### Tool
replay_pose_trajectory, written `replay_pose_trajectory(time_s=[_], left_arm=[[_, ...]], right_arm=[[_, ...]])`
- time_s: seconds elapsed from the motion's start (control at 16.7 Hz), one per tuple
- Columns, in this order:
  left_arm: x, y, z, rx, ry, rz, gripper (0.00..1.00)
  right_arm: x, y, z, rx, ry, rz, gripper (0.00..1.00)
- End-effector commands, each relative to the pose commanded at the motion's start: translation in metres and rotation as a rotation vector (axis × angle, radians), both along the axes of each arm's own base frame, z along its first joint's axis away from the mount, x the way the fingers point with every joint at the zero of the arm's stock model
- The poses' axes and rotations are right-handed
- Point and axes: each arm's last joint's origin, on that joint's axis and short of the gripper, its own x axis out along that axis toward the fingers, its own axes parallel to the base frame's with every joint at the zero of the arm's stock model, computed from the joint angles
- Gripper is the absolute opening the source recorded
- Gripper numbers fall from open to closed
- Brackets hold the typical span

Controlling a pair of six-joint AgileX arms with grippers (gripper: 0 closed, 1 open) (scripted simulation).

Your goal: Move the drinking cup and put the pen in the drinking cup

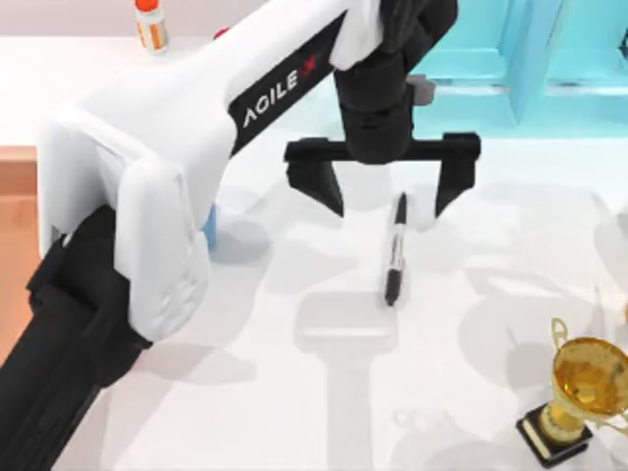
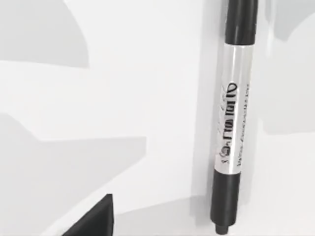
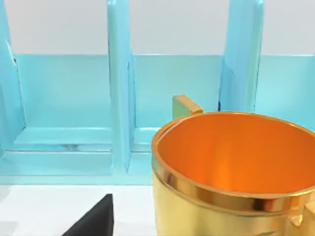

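The pen (image 1: 394, 251) lies flat on the white table, black at both ends with a pale printed barrel (image 2: 233, 118). My left gripper (image 1: 388, 188) hangs open just above the pen's far end, with one finger on each side of it and nothing touching it. The drinking cup (image 1: 209, 232) shows as a sliver of blue at the left, mostly hidden under my left arm's white forearm. My right arm is parked at the right, its wrist camera close in front of the gold trophy.
A gold trophy (image 1: 579, 388) on a black base stands at the front right, and its bowl (image 3: 236, 172) looms large in the right wrist view. A light blue rack (image 1: 510, 59) lines the back right. An orange bottle (image 1: 150, 25) stands back left.
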Motion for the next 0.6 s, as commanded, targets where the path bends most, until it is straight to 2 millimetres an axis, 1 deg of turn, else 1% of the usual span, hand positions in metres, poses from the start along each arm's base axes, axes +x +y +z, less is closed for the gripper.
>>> replay_pose_trajectory(time_s=[0.18,0.3,0.42,0.6], left_arm=[[0.001,0.002,-0.001,0.003,0.001,0.003,1.0],[0.002,-0.001,-0.01,0.001,0.001,0.001,1.0],[0.002,-0.006,-0.028,0.0,0.001,0.0,1.0],[0.001,-0.013,-0.062,-0.001,-0.001,0.0,1.0]], right_arm=[[0.0,0.0,0.0,0.0,0.0,0.0,1.0],[0.0,0.0,0.0,0.0,0.0,0.0,1.0],[0.0,0.0,0.0,0.0,0.0,0.0,1.0],[0.0,0.0,0.0,0.0,0.0,0.0,1.0]])
